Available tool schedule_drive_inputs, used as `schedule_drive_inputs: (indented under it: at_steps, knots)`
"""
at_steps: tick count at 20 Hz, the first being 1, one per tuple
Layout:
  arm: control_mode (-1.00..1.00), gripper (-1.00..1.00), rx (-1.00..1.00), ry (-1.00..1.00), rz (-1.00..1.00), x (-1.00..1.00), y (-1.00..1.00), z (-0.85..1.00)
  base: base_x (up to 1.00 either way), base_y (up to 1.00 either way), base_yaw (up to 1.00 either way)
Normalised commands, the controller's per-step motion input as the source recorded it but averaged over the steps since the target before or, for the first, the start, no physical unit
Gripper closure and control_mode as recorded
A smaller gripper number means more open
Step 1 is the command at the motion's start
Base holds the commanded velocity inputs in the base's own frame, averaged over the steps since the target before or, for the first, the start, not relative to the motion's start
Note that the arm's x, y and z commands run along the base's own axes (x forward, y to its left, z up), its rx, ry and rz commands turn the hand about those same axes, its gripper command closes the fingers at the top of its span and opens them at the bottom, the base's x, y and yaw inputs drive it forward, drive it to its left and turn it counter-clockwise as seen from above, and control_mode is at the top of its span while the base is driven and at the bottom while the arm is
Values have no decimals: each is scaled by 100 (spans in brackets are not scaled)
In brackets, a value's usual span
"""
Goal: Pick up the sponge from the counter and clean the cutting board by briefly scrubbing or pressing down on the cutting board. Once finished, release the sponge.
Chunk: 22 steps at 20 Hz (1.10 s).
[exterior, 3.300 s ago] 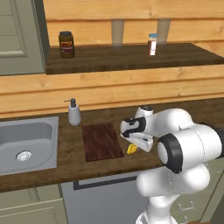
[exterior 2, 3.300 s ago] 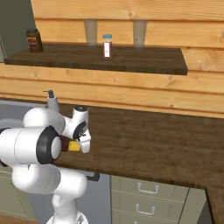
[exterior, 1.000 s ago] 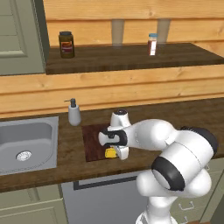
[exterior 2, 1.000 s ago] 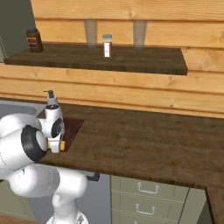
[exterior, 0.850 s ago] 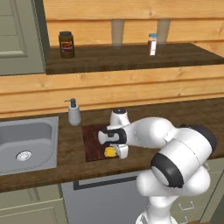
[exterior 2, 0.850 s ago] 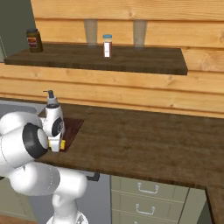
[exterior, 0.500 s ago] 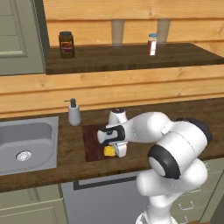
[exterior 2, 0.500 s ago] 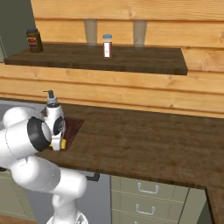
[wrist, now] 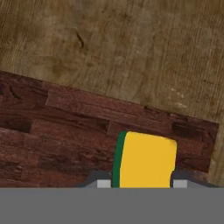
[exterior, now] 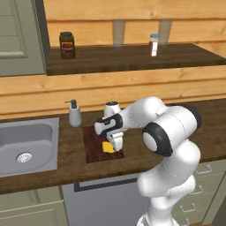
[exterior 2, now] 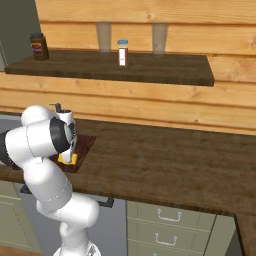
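No writing can be read anywhere. The dark jar (exterior: 66, 44) and the little bottle with a blue cap (exterior: 153, 44) on the shelf (exterior: 132, 57) have labels, but they are too small and blurry to read.

The sponge (exterior: 108, 147) is yellow with a green side. It lies on the cutting board (exterior: 95, 145), near the board's front right corner. The board rests on the brown worktop (exterior: 70, 154), between the steel sink (exterior: 26, 145) and the robot.

The end effector (exterior: 115, 143) is low over the sponge. In the hand view the sponge (wrist: 144, 159) sits between the two finger tips (wrist: 103, 183), and its lower end is cut off. I cannot tell if the tips are squeezing it or have let go. In the right base view the arm hides only part of the sponge (exterior 2: 67, 159).

A soap bottle (exterior: 74, 114) stands behind the board.
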Motion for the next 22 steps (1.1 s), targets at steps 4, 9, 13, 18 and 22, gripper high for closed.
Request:
schedule_drive_inputs:
  at_steps: [4, 9, 13, 18, 22]
  knots:
    - [-100, 100, 0, -26, -1, 26, -6, -20, 0, 0, 0]
    - [-100, 100, 0, -21, -1, 38, -2, -26, 0, 0, 0]
    - [-100, 100, 0, -19, -3, 57, -7, -19, 0, 0, 0]
    - [-100, 100, 2, -25, -5, 58, -20, -5, 0, 0, 0]
    - [-100, 100, 1, -18, -3, 70, -12, -22, 0, 0, 0]
